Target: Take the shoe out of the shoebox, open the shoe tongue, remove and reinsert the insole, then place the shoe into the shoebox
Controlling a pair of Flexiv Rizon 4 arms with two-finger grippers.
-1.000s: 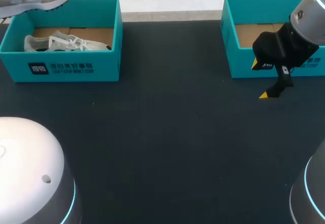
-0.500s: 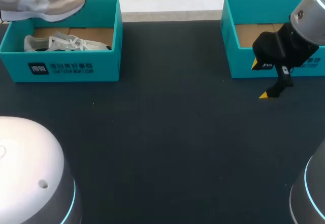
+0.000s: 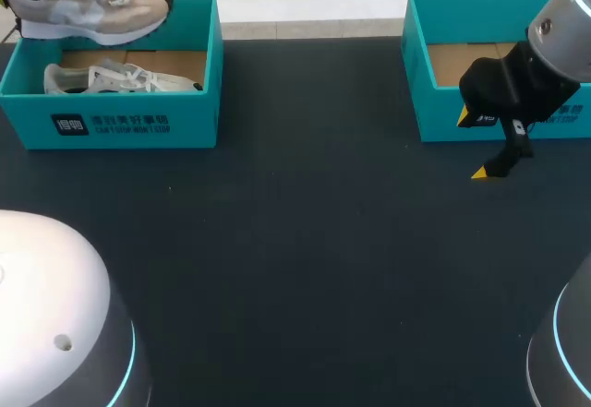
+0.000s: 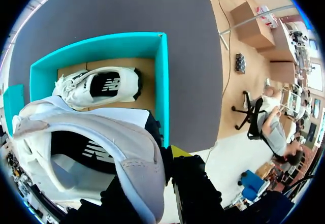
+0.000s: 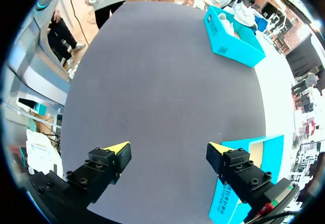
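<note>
**Item 1: shoe** (image 4: 91,148). A beige and grey mesh trainer with a white sole and white laces. It hangs in the air above the left shoebox (image 3: 111,121), over that box's far wall, clear of the tabletop (image 3: 295,241). Judged light. The upper looks soft and will fold under pressure, while the sole looks stiffer. The heel collar or the sole edge is likely the firmest hold. The laces and tongue are loose and may snag. The insole can be seen.

**Item 2: left tool** (image 4: 158,176). It is clamped on the shoe's upper wall near the collar. One yellow tip shows on the outer side; the other finger is hidden inside the shoe.

**Item 3: second shoe** (image 3: 120,79). It is white, stands upright on the cardboard floor of the left shoebox, and is untouched.

**Item 4: right tool** (image 5: 167,150). It is well apart from the left shoebox, across the tabletop. Its fingers are spread wide, holding and touching nothing.

**Item 5: right shoebox** (image 3: 499,19). It is teal and stands level with the left shoebox, well apart from it and just behind the right tool. No shoe is visible inside.
</note>
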